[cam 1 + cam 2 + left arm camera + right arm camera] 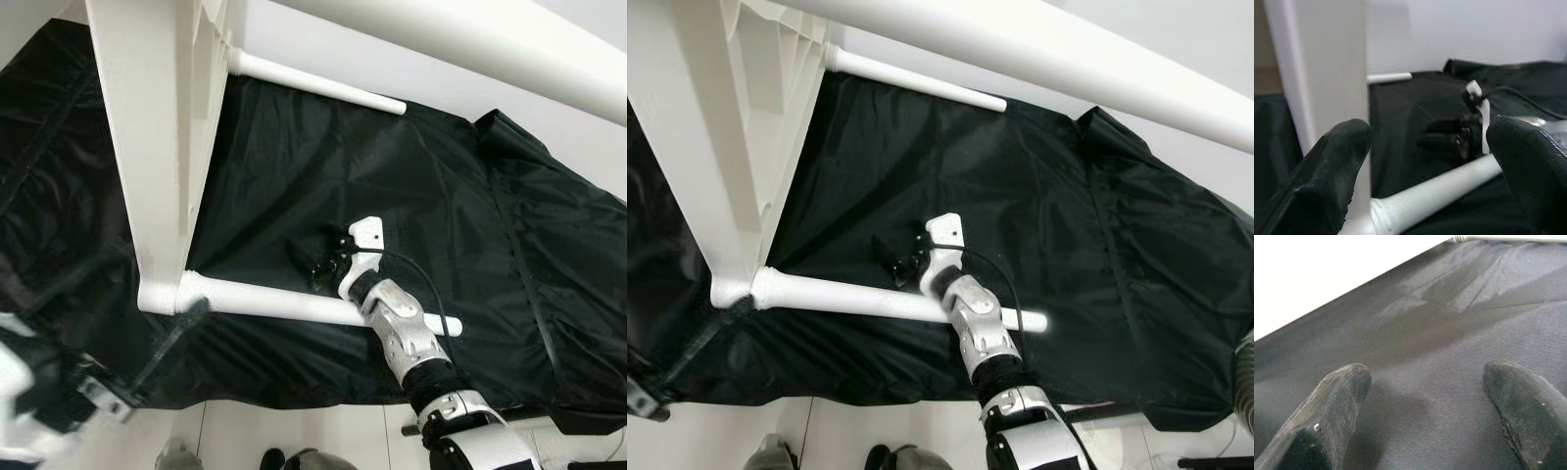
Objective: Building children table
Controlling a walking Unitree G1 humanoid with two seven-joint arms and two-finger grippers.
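Two white legs (294, 305) on tabletop (147, 147), over black sheet (470, 245); right gripper (1425, 406) and left gripper (1425, 161) both spread wide, empty.

Your two head cameras look down from up high at the black cloth (411, 196) and the white table frame (147, 147). Both show the same spot, a little shifted sideways. Your left wrist camera sits low and close, looking along its fingers (1327, 181) at the nearer white leg (1440, 191). Your right wrist camera looks very close at the cloth past its own fingers (1332, 411).
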